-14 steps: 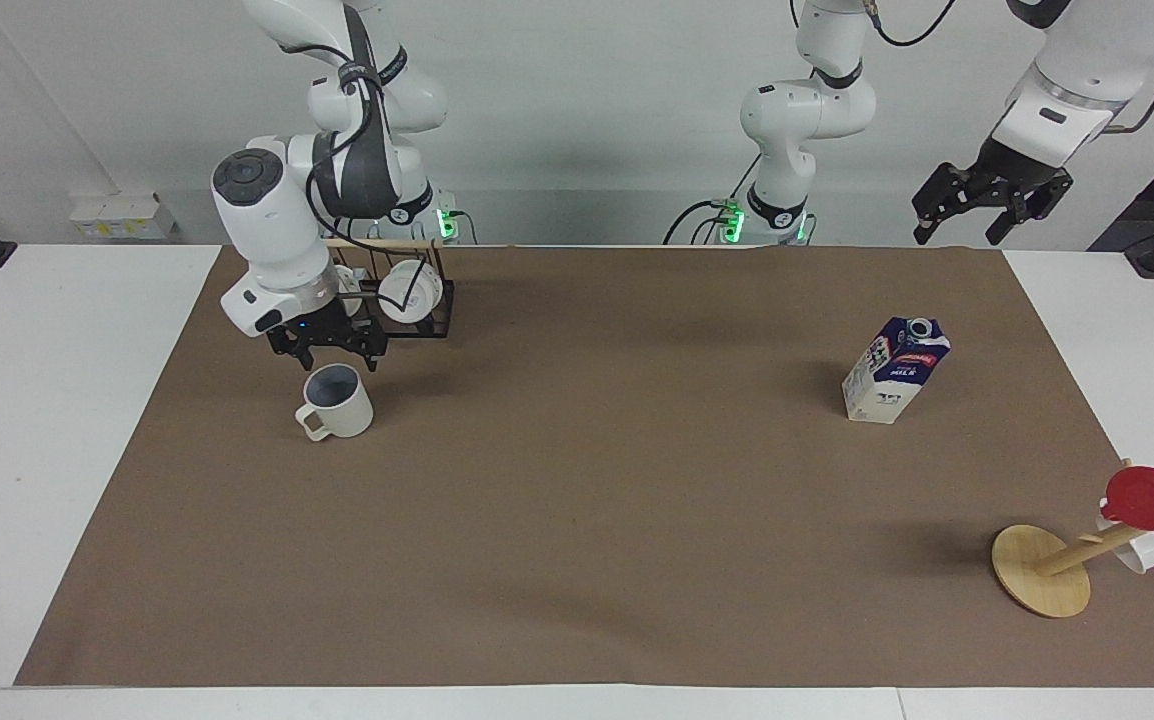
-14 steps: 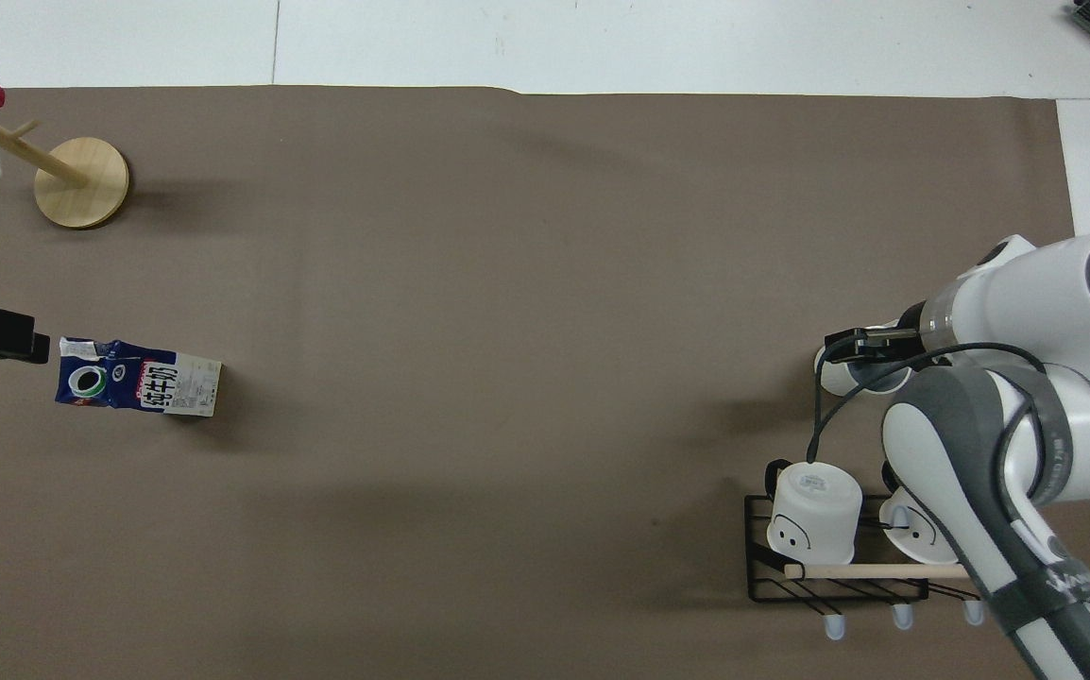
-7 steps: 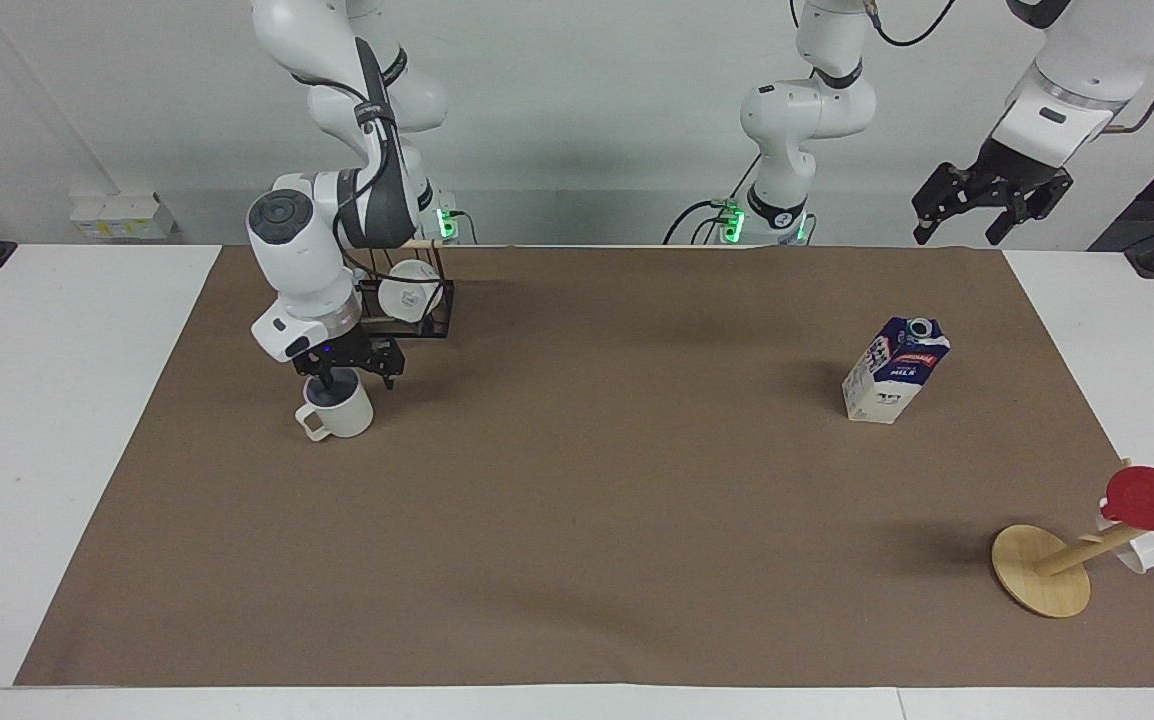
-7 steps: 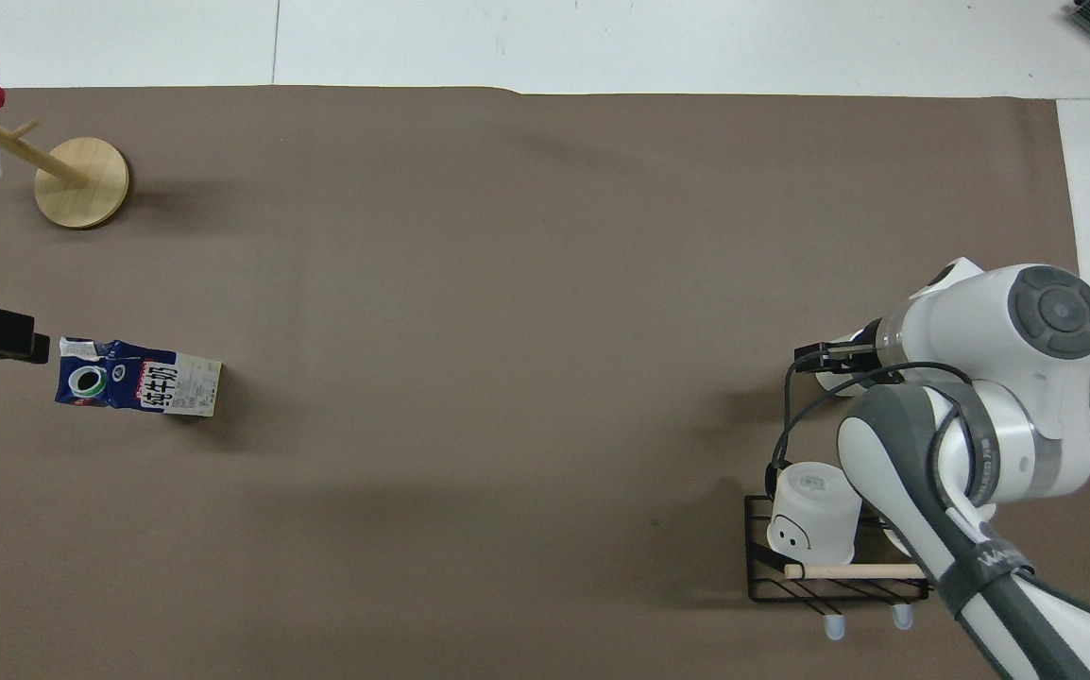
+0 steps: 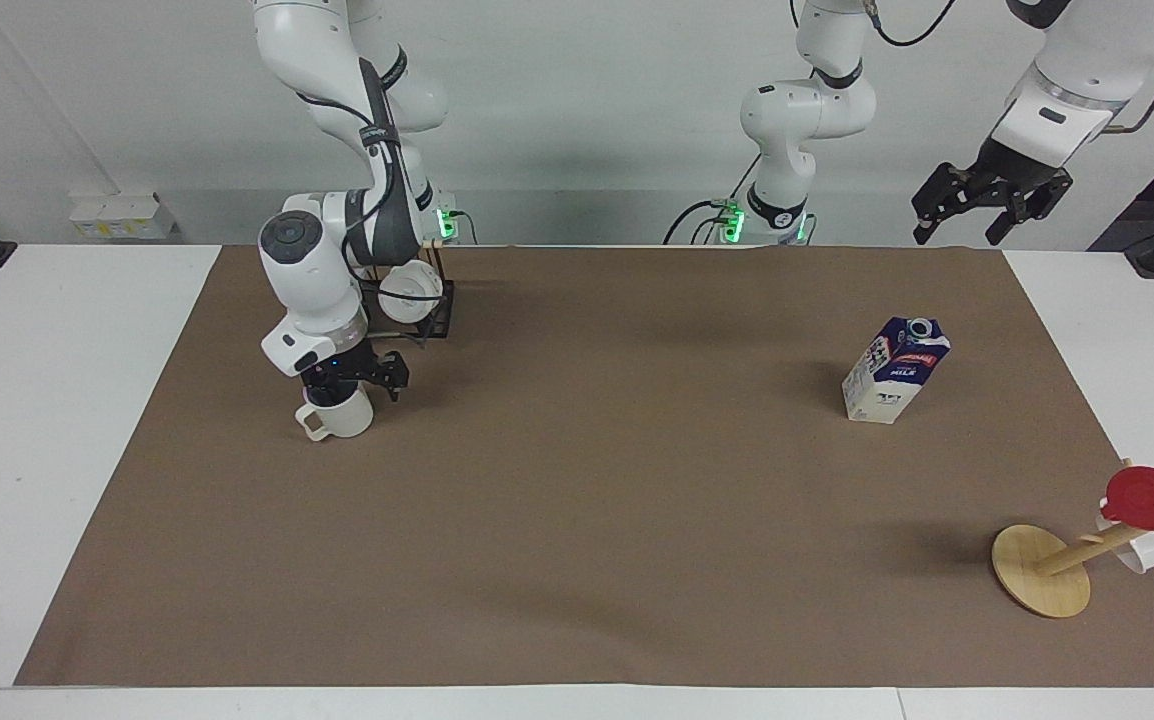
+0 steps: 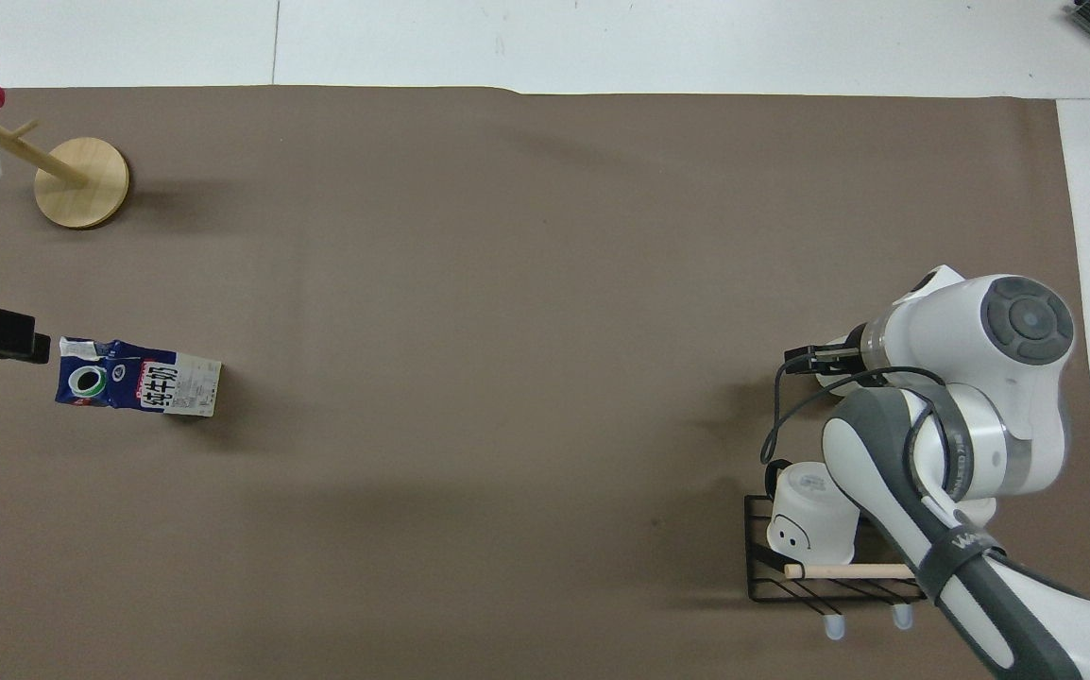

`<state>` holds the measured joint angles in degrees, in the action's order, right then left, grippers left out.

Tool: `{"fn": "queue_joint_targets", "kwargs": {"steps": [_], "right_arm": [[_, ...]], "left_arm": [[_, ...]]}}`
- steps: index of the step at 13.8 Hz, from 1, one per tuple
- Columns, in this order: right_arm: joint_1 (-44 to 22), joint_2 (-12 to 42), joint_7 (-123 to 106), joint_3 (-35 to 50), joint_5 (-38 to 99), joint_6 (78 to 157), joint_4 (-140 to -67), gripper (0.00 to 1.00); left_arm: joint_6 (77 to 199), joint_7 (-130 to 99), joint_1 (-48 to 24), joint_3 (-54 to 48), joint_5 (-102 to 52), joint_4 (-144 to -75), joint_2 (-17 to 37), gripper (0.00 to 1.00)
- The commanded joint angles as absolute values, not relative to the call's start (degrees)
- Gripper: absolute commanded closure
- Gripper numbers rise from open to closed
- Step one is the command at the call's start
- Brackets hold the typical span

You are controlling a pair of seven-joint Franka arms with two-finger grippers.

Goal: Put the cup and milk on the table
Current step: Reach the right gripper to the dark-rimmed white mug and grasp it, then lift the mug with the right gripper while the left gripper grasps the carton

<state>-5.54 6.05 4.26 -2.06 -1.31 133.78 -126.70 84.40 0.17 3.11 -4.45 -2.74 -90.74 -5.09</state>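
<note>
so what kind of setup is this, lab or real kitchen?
Likely a robot lab bench, not a kitchen: three arms bolted at a white table under a brown sheet, staged props only: cup, milk, mug rack.

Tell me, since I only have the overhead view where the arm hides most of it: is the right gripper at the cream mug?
Observer: Yes. In the facing view the right gripper is down at the rim of the cream mug, which stands on the brown sheet. One finger looks to be inside the mug and the other outside.
Operator: Is the milk carton lying flat? It looks so from above.
Observer: No, the milk carton stands upright on the sheet, with nothing touching it.
Operator: I only see a black tip of the left gripper.
Observer: The left gripper waits raised with its fingers spread, holding nothing.
</note>
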Motion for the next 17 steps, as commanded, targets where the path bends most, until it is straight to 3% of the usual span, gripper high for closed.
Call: {"fn": "queue_joint_targets", "kwargs": {"steps": [1, 3, 5, 12, 17], "right_arm": [[-5.36, 5.8, 4.83, -2.02, -0.7, 135.97, -128.14, 0.08], [-5.36, 5.89, 4.57, -2.02, -0.7, 135.97, -128.14, 0.46], [-5.36, 5.89, 5.27, -1.93, -0.79, 135.97, -128.14, 1.0], [-5.54, 6.42, 8.42, -1.93, -0.79, 135.53, -126.48, 1.0], [-10.18, 5.8, 17.74, -1.93, -0.88, 128.61, -117.8, 1.0]], "left_arm": [[83.5, -0.09, 2.99, -4.48, -3.08, -89.91, -5.1, 0.0], [83.32, 0.35, 3.08, -4.48, -3.08, -90.09, -5.1, 0.0], [83.67, 1.66, 2.99, -4.48, -2.99, -90.09, -5.1, 0.0], [84.2, 10.02, 3.43, -4.04, -2.81, -90.97, -5.71, 0.0], [85.51, 8.27, 3.25, -4.13, -0.27, -93.42, -7.12, 0.0]]}}
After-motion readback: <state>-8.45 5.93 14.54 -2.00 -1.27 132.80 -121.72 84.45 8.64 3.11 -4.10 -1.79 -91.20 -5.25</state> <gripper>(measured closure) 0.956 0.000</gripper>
